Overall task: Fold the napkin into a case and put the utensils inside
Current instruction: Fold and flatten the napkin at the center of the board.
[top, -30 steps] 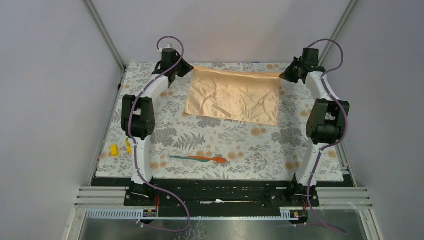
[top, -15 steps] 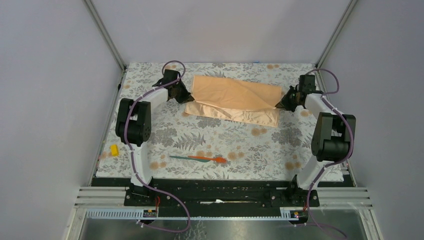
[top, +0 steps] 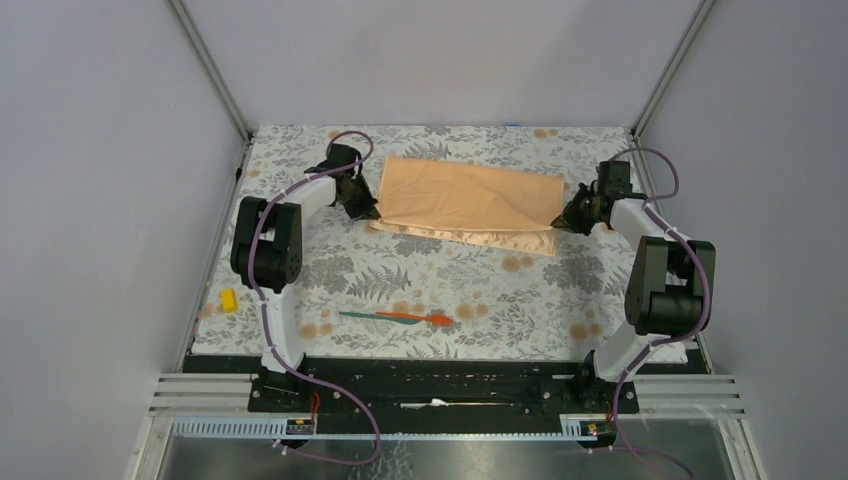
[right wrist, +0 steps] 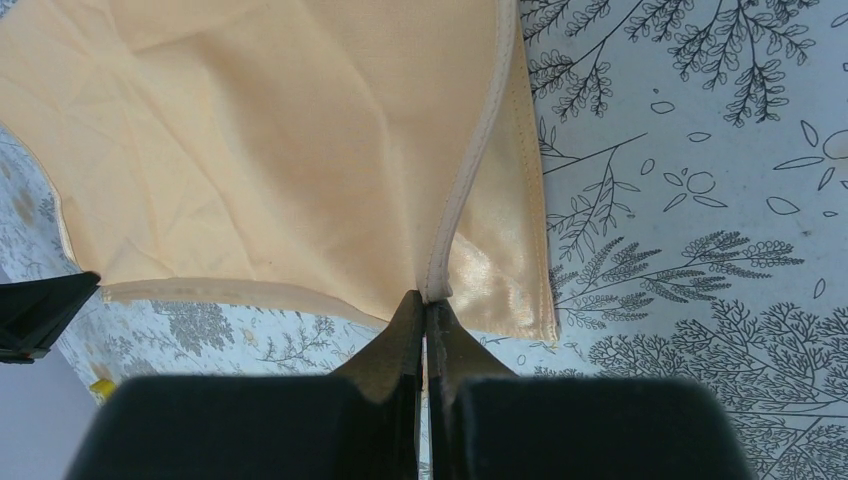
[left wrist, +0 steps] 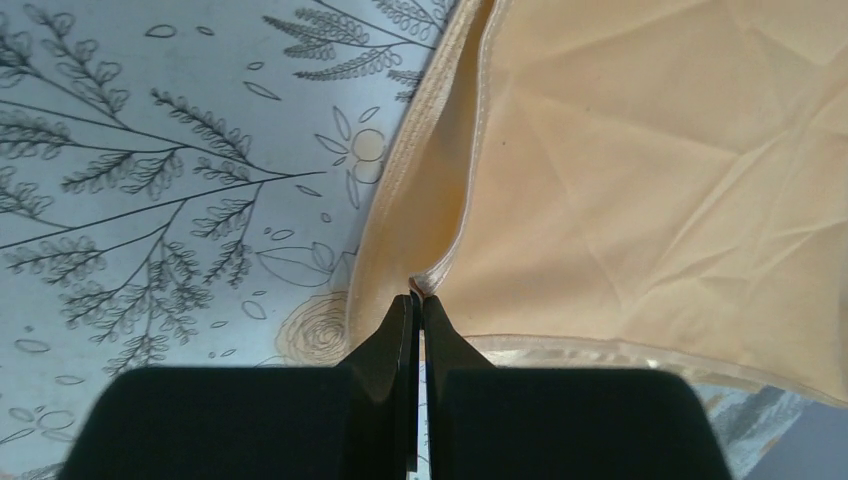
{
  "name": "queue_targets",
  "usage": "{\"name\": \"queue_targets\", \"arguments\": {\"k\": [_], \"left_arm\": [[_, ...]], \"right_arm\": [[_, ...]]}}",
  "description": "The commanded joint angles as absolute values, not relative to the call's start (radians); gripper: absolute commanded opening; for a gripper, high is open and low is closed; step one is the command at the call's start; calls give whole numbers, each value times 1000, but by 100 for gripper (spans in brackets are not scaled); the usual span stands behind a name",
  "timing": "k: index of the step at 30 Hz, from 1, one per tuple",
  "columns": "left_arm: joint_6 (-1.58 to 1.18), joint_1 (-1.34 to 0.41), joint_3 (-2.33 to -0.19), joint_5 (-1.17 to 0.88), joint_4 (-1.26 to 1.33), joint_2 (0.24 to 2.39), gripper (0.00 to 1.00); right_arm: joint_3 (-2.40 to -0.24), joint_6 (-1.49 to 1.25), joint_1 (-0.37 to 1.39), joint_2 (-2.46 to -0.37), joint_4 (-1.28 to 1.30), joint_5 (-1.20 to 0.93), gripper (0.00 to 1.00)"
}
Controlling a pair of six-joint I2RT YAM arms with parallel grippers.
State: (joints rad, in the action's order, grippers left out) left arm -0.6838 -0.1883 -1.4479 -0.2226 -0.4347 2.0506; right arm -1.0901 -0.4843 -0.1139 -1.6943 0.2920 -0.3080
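Folding is in hand: left claw (left wrist: 415, 300) and right claw (right wrist: 425, 298) each pinch a corner of the napkin (top: 470, 195), doubled nearly edge-to-edge; next probably calls for an aligned release.

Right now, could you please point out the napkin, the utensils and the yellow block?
napkin (top: 465, 195): top external view, middle of the folded-over upper layer.
utensils (top: 412, 318): top external view, on the orange-red piece.
yellow block (top: 229, 299): top external view, centre of the block.

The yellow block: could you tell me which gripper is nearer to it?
Left. The left gripper grips the napkin's left corner, beyond the yellow block; the right gripper grips the opposite corner, farther across.
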Motion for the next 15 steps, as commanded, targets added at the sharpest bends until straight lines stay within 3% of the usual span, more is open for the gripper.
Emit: {"name": "queue_targets", "arguments": {"k": [1,15], "left_arm": [[-621,-183,-1502,-158,-494,2020,0],[-583,-182,-1512,-137,-501,2065,0]], "right_arm": [[-1064,-463,-109,-1643,266,-303,0],[-1000,-459,-71,-1680,228,-294,4]]}}
